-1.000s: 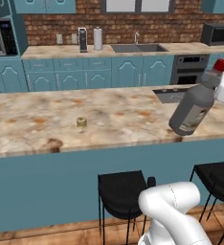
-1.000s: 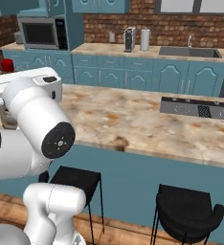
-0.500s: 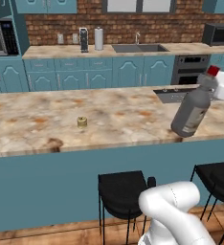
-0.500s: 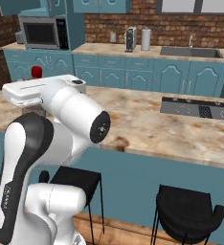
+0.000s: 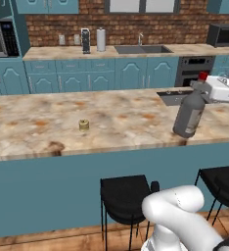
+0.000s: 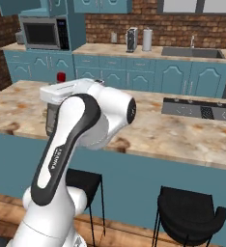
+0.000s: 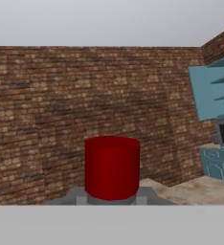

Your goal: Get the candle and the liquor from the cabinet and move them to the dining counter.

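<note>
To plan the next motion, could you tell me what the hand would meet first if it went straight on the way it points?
Probably the brick wall far ahead; only the liquor bottle's red cap, held in the hand, stands before it.

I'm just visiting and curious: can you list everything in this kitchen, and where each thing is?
liquor bottle: one, dark grey with red cap, tilted over the dining counter's near edge, gripped at the neck
candle: one, gold-tan, standing on the dining counter
dining counter: one, beige marble top, teal base
stools: two, black, under the counter
microwaves: two, dark, back left and back right
sink: one, back counter
canisters: two, back counter
robot arm: one, white
fingers: shut on the bottle's neck
</note>
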